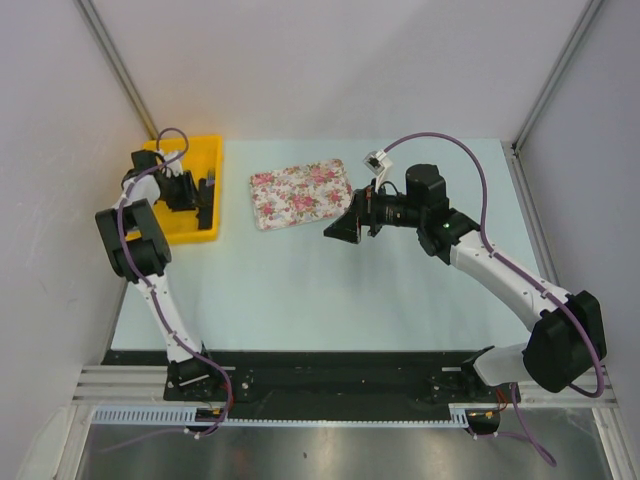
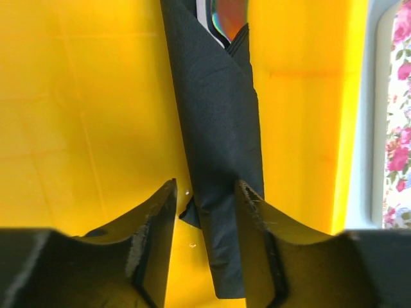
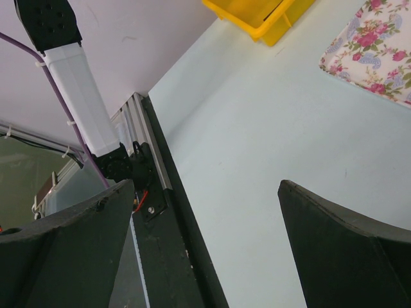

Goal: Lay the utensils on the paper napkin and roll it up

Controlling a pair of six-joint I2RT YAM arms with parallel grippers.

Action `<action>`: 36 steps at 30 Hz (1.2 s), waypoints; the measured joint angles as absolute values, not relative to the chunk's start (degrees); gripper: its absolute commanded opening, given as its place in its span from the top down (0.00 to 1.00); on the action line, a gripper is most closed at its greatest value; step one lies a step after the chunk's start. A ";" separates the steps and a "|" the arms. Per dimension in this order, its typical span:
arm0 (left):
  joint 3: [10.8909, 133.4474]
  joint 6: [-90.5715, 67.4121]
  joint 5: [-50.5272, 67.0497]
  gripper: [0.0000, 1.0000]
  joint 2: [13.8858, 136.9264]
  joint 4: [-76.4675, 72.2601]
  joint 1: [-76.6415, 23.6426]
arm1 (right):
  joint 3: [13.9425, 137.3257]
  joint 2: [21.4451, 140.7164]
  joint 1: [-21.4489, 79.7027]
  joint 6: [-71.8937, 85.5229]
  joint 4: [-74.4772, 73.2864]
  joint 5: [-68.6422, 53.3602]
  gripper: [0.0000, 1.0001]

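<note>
The black paper napkin (image 2: pixel 221 128) lies rolled into a narrow bundle on the floor of the yellow bin (image 2: pixel 77 128). A shiny utensil tip (image 2: pixel 228 14) pokes out of its far end. My left gripper (image 2: pixel 205 192) is down in the bin (image 1: pixel 192 228) with its jaws open around the near end of the roll. The right finger touches the roll and a gap shows at the left finger. In the top view the left gripper (image 1: pixel 196 190) is inside the bin. My right gripper (image 1: pixel 340 228) is open and empty, hovering just right of the floral tray (image 1: pixel 300 193).
The floral tray lies at the back middle of the pale table and also shows in the right wrist view (image 3: pixel 376 42) and the left wrist view (image 2: pixel 399 128). The yellow bin (image 3: pixel 257 16) stands at the back left by the wall. A black rail (image 3: pixel 173 244) runs along the near edge.
</note>
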State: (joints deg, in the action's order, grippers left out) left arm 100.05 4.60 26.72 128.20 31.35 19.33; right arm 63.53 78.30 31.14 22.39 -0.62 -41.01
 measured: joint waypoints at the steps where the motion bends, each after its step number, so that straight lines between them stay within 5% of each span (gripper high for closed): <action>1: 100.05 4.80 26.41 0.59 128.11 31.35 19.33 | 63.53 78.30 31.14 22.39 -0.60 -41.01 0.01; 10: 100.05 6.55 25.41 0.74 127.83 31.46 19.25 | 63.53 78.30 31.14 22.41 -0.60 -41.04 0.01; 24: 97.65 5.34 29.10 0.77 127.81 31.00 18.24 | 63.53 78.30 30.98 22.39 -0.62 -41.10 0.01; 36: 95.61 2.09 26.85 0.41 125.25 29.30 18.33 | 63.92 78.30 30.57 21.89 -1.76 -41.47 0.01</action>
